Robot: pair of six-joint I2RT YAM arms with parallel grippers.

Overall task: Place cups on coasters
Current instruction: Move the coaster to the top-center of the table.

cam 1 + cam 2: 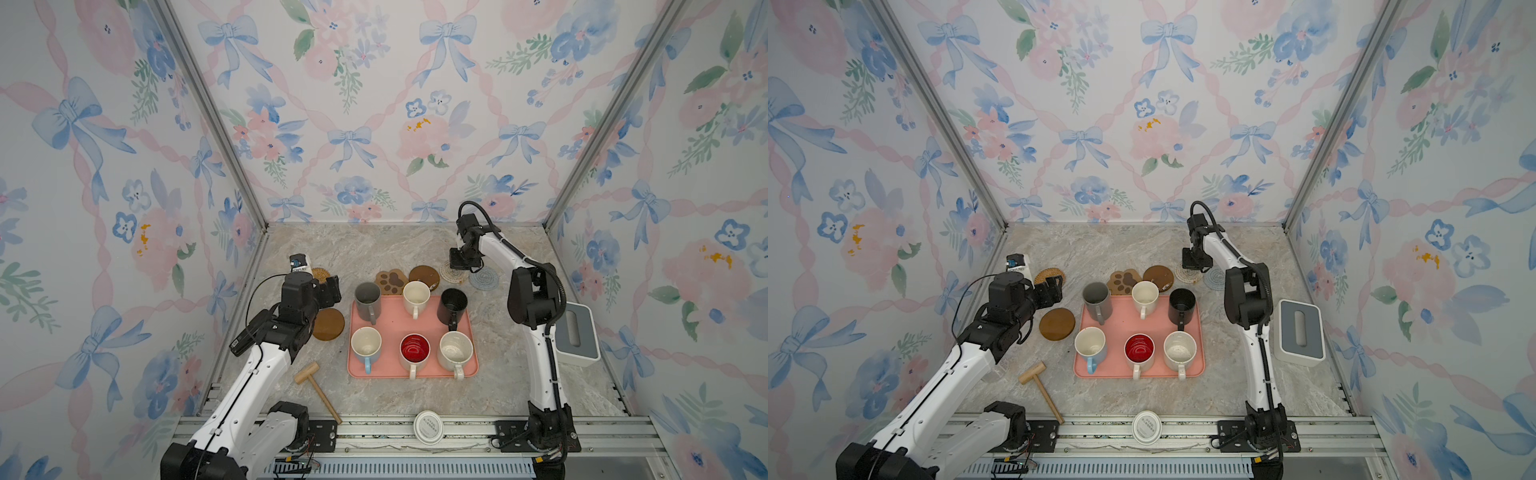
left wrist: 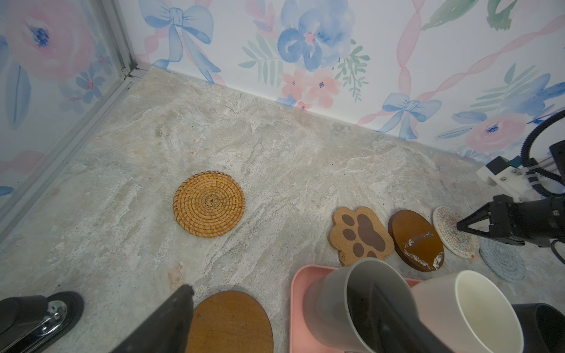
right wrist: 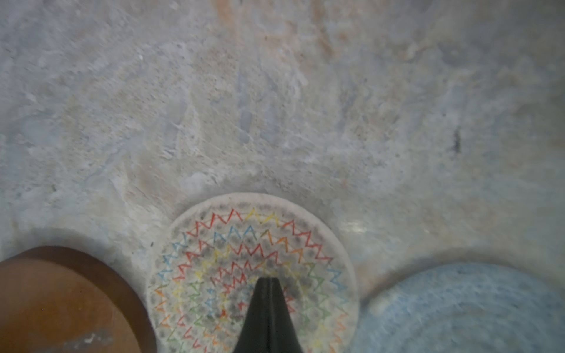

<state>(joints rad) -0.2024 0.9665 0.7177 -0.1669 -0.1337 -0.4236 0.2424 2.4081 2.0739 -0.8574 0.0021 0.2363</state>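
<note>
The right pincer (image 3: 267,281) is pressed together, its tip low over the cream coaster (image 3: 250,244); I cannot tell whether it touches. A wooden round (image 3: 61,299) lies just to one side of it and the grey-blue coaster (image 3: 458,305) just to the other. The left pincer (image 1: 332,291) stands apart, holding nothing. The grey mug (image 1: 368,301) is just beside it, the rattan coaster (image 1: 321,273) just beyond, and the other round (image 1: 328,324) just on the near side. That mug and five more mugs (image 1: 415,297) stand on the tray (image 1: 390,324).
</note>
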